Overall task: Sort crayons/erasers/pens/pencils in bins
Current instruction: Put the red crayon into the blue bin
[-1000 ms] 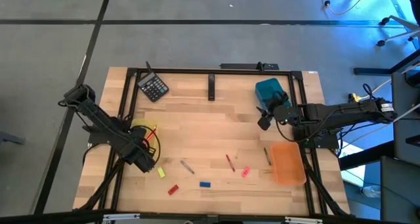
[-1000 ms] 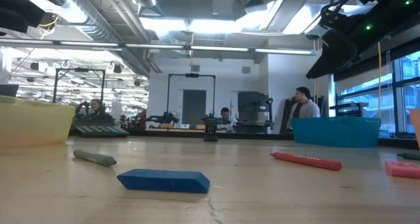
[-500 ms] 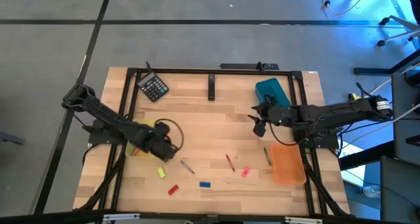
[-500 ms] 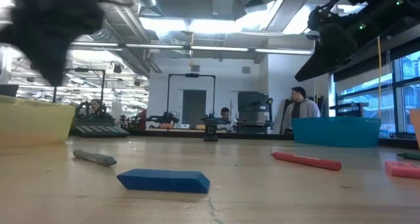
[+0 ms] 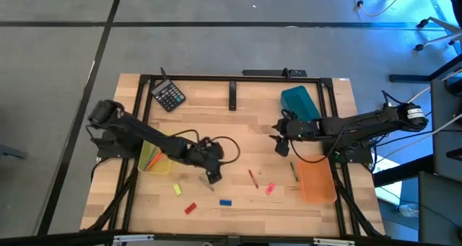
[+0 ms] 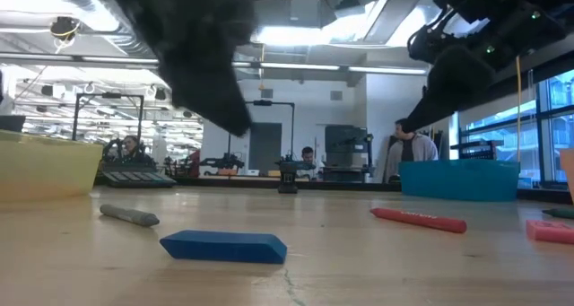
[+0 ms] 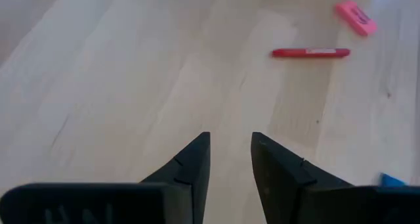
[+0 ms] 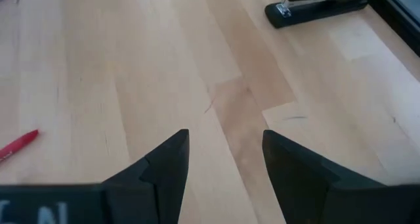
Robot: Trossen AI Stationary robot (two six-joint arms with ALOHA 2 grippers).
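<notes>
My left gripper [image 5: 213, 175] hangs open above the table's middle, over a grey stick [image 5: 207, 183]; its wrist view shows the fingertips [image 7: 231, 142] a narrow gap apart above bare wood. Ahead of it lie a red pen [image 7: 310, 52] and the pink eraser [image 7: 356, 18]. My right gripper [image 5: 281, 146] is open and empty, between the teal bin [image 5: 299, 102] and the orange bin [image 5: 316, 179]. The yellow bin [image 5: 155, 158] holds a few sticks. The yellow eraser [image 5: 177, 190], red eraser [image 5: 190, 208] and blue eraser [image 5: 225, 202] lie flat near the near edge. A green stick [image 5: 294, 171] lies beside the orange bin.
A black calculator [image 5: 168, 96] and a black stapler [image 5: 232, 96] sit near the far edge. A black frame rail runs around the tabletop. Bare wood lies between the two grippers. In the low view, people stand in the room beyond the table.
My left gripper has swung from beside the yellow bin toward the table's right, and is now above the grey stick. My right gripper has drifted a little toward the near edge and the table's left, away from the teal bin. No object has moved.
</notes>
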